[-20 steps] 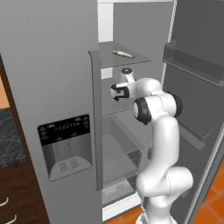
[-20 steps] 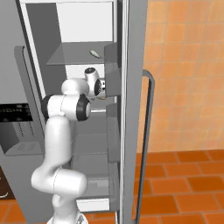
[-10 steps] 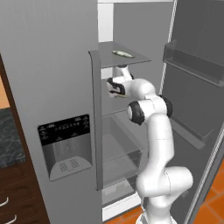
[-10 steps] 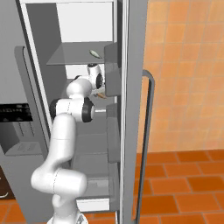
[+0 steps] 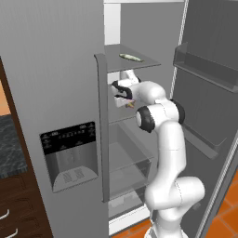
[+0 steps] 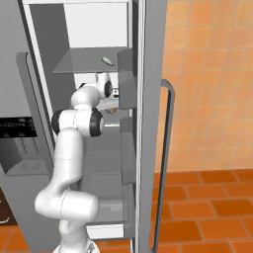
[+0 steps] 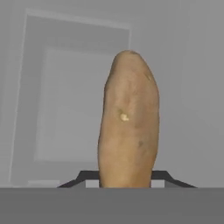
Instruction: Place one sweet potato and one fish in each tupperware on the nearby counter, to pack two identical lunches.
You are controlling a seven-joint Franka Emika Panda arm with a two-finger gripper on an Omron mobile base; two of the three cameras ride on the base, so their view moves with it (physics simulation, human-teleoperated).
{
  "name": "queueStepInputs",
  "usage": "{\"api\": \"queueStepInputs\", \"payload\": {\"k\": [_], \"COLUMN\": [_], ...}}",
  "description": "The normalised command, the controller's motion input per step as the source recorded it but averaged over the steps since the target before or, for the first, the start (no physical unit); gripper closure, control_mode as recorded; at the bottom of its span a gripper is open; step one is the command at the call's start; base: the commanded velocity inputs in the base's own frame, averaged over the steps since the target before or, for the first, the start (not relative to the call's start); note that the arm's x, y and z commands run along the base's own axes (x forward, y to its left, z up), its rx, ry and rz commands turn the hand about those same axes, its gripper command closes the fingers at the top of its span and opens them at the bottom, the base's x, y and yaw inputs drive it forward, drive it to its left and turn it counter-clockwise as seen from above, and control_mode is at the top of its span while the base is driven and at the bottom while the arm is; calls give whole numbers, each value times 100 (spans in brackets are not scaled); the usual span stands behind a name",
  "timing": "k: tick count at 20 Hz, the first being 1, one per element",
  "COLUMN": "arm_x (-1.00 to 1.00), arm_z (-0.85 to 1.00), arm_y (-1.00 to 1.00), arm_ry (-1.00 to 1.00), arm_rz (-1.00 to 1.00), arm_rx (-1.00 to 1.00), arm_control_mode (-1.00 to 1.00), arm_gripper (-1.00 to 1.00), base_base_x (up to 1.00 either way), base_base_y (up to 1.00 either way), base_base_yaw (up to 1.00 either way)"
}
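Orange tiles cover the kitchen wall (image 6: 207,84) and floor beyond a tall grey fridge (image 5: 51,93) whose right door (image 5: 209,107) stands swung wide, which is why the arm can reach straight into the cabinet. On the upper glass shelf (image 5: 139,62) lies a small pale-green fish (image 5: 131,57), left alone up there; the arm works one level lower, its gripper (image 5: 122,92) pushed in under that shelf toward the second shelf, where a bit of tan shows just past the hand in both base views. Seen from the hand, a sweet potato (image 7: 127,122) stands long and brown between the two dark fingers (image 7: 83,176), one tip showing on either side of its lower end, so the fingers bracket it. Whether they already press on its skin or merely flank it I cannot tell, since the tuber hides the inner faces. The hand looks lined up along the potato's length, presumably so the pads close across its narrow width, not its long axis. At the far left a strip of black speckled bench (image 5: 11,146) over dark brown cabinets (image 5: 18,209) sits beside the fridge; packing there has not begun with this potato, and the job looks to be at an early picking step.
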Motion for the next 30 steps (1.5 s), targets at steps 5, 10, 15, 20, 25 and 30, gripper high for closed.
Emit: {"api": "queueStepInputs", "payload": {"k": [5, 10, 15, 20, 25, 30], "arm_x": [-100, -100, -100, -100, -100, -100], "arm_z": [-89, -79, 8, 47, 69, 64], "arm_y": [0, -17, -45, -7, 9, 3], "arm_ry": [-22, -29, -7, 0, 0, -3], "arm_rz": [-5, -2, 0, 0, 0, 0], "arm_rx": [-2, -1, 3, 0, 0, 0], "arm_control_mode": [-100, -100, -100, -100, -100, -100], "arm_gripper": [100, 100, 100, 100, 100, 100], "base_base_x": [0, 0, 0, 0, 0, 0], "base_base_y": [0, 0, 0, 0, 0, 0], "base_base_yaw": [0, 0, 0, 0, 0, 0]}}
